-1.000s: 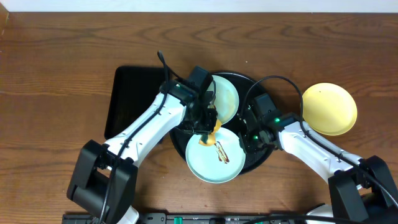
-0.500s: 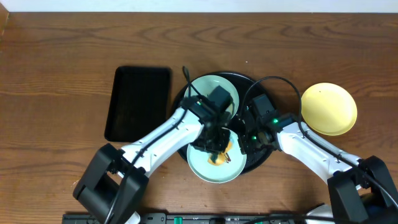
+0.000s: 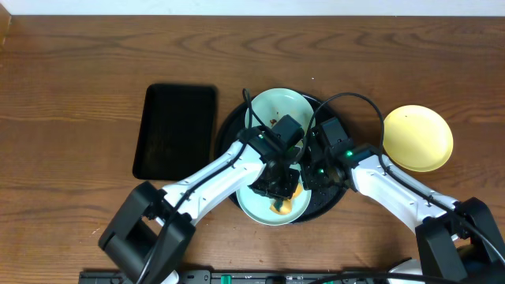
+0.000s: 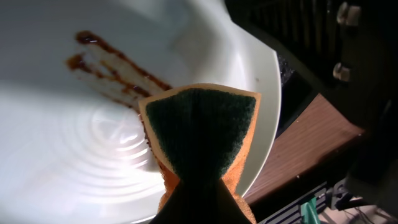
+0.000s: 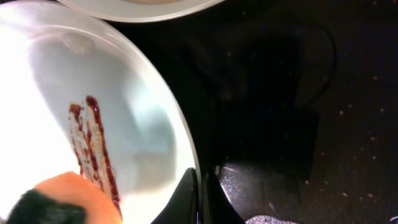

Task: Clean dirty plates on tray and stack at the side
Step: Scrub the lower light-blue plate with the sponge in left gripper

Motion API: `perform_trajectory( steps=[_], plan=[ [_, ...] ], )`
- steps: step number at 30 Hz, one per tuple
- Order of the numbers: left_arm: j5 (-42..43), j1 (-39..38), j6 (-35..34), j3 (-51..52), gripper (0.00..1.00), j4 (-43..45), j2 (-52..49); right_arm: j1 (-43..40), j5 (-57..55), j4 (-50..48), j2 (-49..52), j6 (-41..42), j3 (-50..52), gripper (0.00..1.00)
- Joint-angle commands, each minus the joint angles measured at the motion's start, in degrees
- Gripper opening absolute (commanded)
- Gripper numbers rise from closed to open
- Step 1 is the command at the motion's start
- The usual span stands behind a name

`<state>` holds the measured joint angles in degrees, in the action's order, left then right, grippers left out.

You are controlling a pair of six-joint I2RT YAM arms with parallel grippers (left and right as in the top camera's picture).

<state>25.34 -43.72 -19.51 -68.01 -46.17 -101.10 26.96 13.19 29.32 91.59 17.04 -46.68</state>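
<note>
A pale mint-blue plate (image 3: pixel 251 207) with brown sauce smears (image 4: pixel 115 62) lies at the near side of the round black tray (image 3: pixel 331 197). My left gripper (image 3: pixel 278 188) is shut on an orange sponge with a green scouring face (image 4: pixel 199 134) and holds it on this plate beside the smears. My right gripper (image 5: pixel 200 193) is shut on the plate's right rim. A second mint-blue plate (image 3: pixel 276 110) lies at the far side of the tray. The pale yellow plate (image 3: pixel 418 138) sits on the table to the right, off the tray.
A rectangular black tray (image 3: pixel 175 130) lies left of the round tray. Both arms cross over the round tray, their cables looping above it. The wooden table's top runs on below the near plate.
My left gripper has moved the sponge toward me across the near plate, uncovering the far mint plate. The right gripper has stayed on the rim.
</note>
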Motion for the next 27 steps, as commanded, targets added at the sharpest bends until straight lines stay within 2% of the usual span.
perform_trajectory(
  steps=[1,16,22,27],
  plan=[
    [3.2,-0.1,-0.1,0.3,0.08,0.2,-2.1,0.4,-1.4,0.2,-0.5,1.2,-0.1,0.01],
    [3.7,-0.1,-0.1,0.3,0.08,0.2,-7.9,0.5,-1.4,0.9,-0.5,1.2,-0.1,0.01],
    [-5.6,2.4,-3.5,0.3,0.08,2.1,-8.3,0.5,-1.4,2.8,-0.5,1.1,-0.1,0.01],
    [-8.1,6.9,-5.6,0.3,0.08,6.3,-8.3,0.9,-1.4,3.9,-0.5,0.9,-0.1,0.01]
  ],
)
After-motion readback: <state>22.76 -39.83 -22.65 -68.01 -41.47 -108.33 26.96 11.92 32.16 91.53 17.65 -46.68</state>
